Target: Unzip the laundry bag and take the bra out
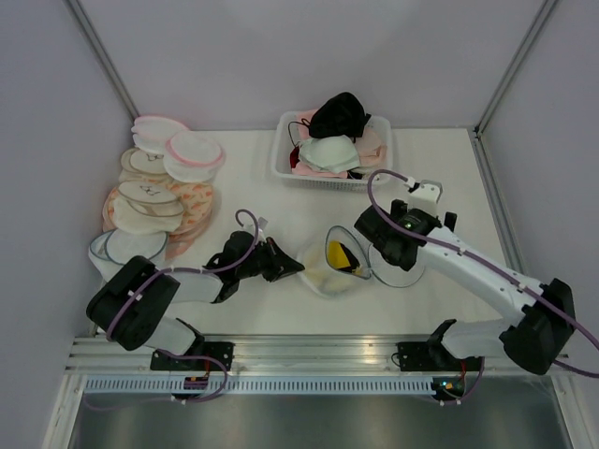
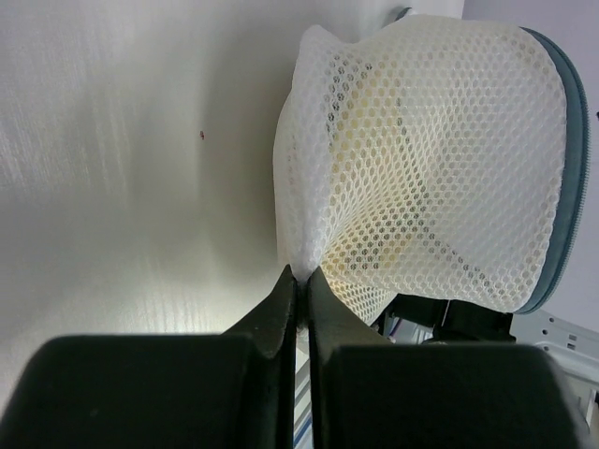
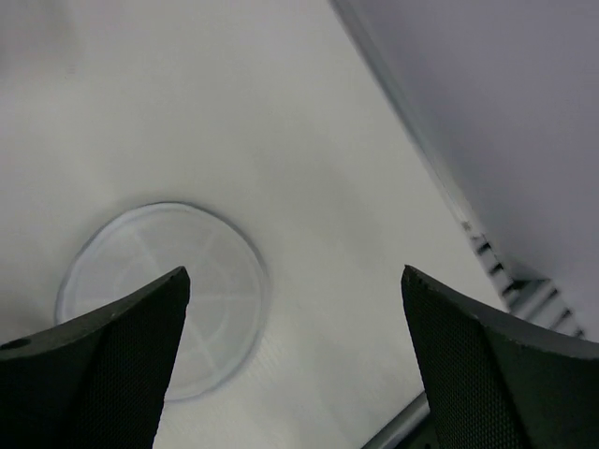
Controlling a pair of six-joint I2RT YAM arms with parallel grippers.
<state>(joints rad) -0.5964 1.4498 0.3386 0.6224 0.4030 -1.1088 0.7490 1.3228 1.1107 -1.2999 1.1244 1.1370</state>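
The likeliest trouble is the laundry bag [image 1: 326, 279] slipping free: the left end effector [image 2: 301, 273], reaching in low from the lower left, is clenched on only a thin fold of its mesh. The bag sits mid-frame in the top view, and the bra [image 1: 344, 254] shows yellow in its open mouth. The right end effector [image 3: 295, 273] hangs released, fingers wide, over the bag's own flat round lid [image 3: 178, 243], folded open to the right, and could close on that instead.

Both the left arm [image 1: 140, 299] and the right arm [image 1: 477, 267] have glossy black joint housings joined by white link tubes. A thin purple cable [image 1: 245, 217] arcs off each; the right one's meets a white connector [image 1: 426, 190]. The left fingers [image 2: 276, 313] are smooth black wedges, and the right fingers [image 3: 122, 346] have finely textured black pads. The black bases [image 1: 208, 355] carry small lit indicators.
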